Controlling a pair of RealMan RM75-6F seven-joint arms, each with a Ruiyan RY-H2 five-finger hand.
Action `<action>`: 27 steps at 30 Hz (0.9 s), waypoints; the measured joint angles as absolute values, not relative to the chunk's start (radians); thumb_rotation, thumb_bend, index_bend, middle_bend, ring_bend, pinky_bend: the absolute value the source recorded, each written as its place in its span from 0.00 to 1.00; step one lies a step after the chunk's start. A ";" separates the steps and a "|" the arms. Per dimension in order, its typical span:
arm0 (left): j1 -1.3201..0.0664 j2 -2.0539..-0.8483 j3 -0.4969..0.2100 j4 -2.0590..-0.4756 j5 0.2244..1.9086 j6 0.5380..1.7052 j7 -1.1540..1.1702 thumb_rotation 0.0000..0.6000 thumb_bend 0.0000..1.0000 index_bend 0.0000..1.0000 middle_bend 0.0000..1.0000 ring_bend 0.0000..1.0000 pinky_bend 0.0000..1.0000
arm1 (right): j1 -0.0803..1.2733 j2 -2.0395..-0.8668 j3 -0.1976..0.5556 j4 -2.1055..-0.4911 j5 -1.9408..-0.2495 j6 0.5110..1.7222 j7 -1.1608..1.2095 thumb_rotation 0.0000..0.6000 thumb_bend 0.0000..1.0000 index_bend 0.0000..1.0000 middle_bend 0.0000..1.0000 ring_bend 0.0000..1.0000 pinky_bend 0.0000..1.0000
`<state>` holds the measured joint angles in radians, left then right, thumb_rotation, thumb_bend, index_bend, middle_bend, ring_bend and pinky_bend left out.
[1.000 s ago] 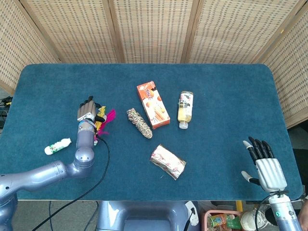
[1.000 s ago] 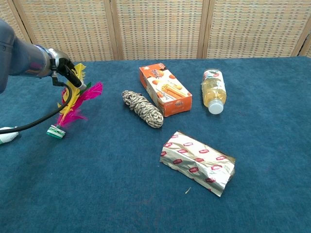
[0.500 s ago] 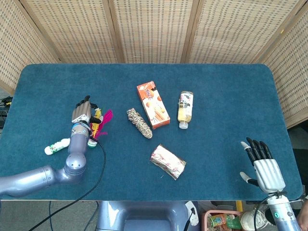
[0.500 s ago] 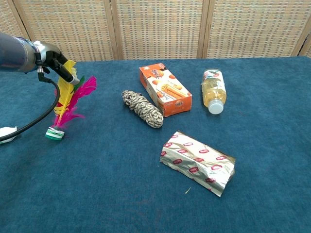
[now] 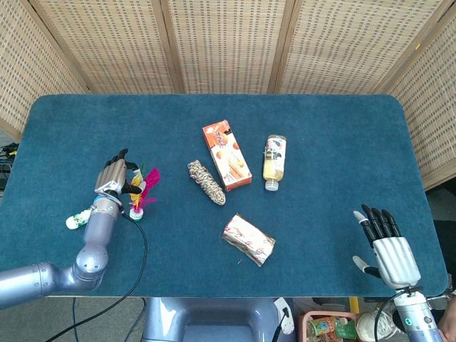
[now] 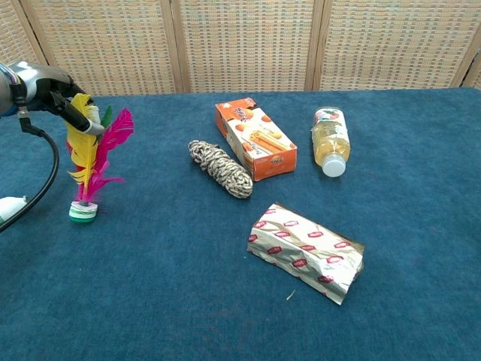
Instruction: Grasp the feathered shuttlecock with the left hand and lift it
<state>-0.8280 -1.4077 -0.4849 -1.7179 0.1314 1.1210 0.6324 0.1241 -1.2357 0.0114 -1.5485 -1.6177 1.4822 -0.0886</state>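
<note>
The feathered shuttlecock has yellow, pink and green feathers above a white and green base. It hangs upright at the left, its base close over the blue cloth; whether it touches is unclear. My left hand pinches the feather tops, with its fingers curled around them. In the head view that left hand shows near the table's left side. My right hand is over the table's front right corner, fingers spread, holding nothing.
On the blue table lie a braided rope bundle, an orange snack box, a plastic bottle and a foil packet. A small white bottle lies by my left arm. A black cable trails from the left wrist.
My left hand has drawn left and up with the shuttlecock, which has swung from tilted to upright. My right hand has barely moved.
</note>
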 measured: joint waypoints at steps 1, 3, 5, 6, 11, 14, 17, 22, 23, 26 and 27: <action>-0.818 -1.394 -0.480 -1.739 0.142 1.123 0.622 1.00 0.52 0.87 0.00 0.00 0.00 | 0.123 -1.235 0.011 -1.550 -1.619 1.484 -0.089 1.00 0.17 0.05 0.00 0.00 0.00; -0.804 -1.372 -0.471 -1.770 0.162 1.127 0.605 1.00 0.52 0.87 0.00 0.00 0.00 | 0.123 -1.234 0.010 -1.552 -1.622 1.485 -0.091 1.00 0.17 0.05 0.00 0.00 0.00; -0.787 -1.347 -0.461 -1.807 0.183 1.131 0.587 1.00 0.52 0.87 0.00 0.00 0.00 | 0.122 -1.234 0.009 -1.554 -1.626 1.487 -0.093 1.00 0.17 0.05 0.00 0.00 0.00; -0.780 -1.336 -0.456 -1.824 0.193 1.132 0.579 1.00 0.52 0.87 0.00 0.00 0.00 | 0.122 -1.234 0.009 -1.555 -1.628 1.488 -0.094 1.00 0.17 0.05 0.00 0.00 0.00; -0.740 -1.277 -0.419 -1.907 0.255 1.136 0.535 1.00 0.52 0.87 0.00 0.00 0.00 | 0.121 -1.232 0.009 -1.559 -1.629 1.490 -0.096 1.00 0.17 0.05 0.00 0.00 0.00; -0.717 -1.255 -0.394 -1.942 0.302 1.137 0.509 1.00 0.52 0.87 0.00 0.00 0.00 | 0.121 -1.231 0.009 -1.561 -1.633 1.494 -0.098 1.00 0.17 0.05 0.00 0.00 0.00; -0.692 -1.236 -0.373 -1.968 0.351 1.136 0.469 1.00 0.52 0.87 0.00 0.00 0.00 | 0.119 -1.230 0.008 -1.564 -1.640 1.499 -0.100 1.00 0.17 0.05 0.00 0.00 0.00; -0.658 -1.198 -0.365 -2.006 0.417 1.126 0.390 1.00 0.52 0.78 0.00 0.00 0.00 | 0.117 -1.228 0.009 -1.567 -1.642 1.506 -0.103 1.00 0.17 0.05 0.00 0.00 0.00; -0.652 -1.191 -0.367 -2.014 0.431 1.124 0.372 1.00 0.51 0.75 0.00 0.00 0.00 | 0.116 -1.228 0.009 -1.568 -1.643 1.507 -0.103 1.00 0.17 0.05 0.00 0.00 0.00; -0.628 -1.160 -0.378 -2.046 0.481 1.116 0.310 1.00 0.48 0.64 0.00 0.00 0.00 | 0.116 -1.227 0.009 -1.568 -1.645 1.509 -0.103 1.00 0.17 0.05 0.00 0.00 0.00; -0.620 -1.148 -0.381 -2.058 0.497 1.113 0.291 1.00 0.47 0.57 0.00 0.00 0.00 | 0.116 -1.227 0.009 -1.569 -1.646 1.509 -0.103 1.00 0.17 0.05 0.00 0.00 0.00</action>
<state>-0.6201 -1.1483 -0.3815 -2.0584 0.4972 1.1132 0.2905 0.1158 -1.2273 0.0090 -1.5686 -1.6458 1.5092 -0.1027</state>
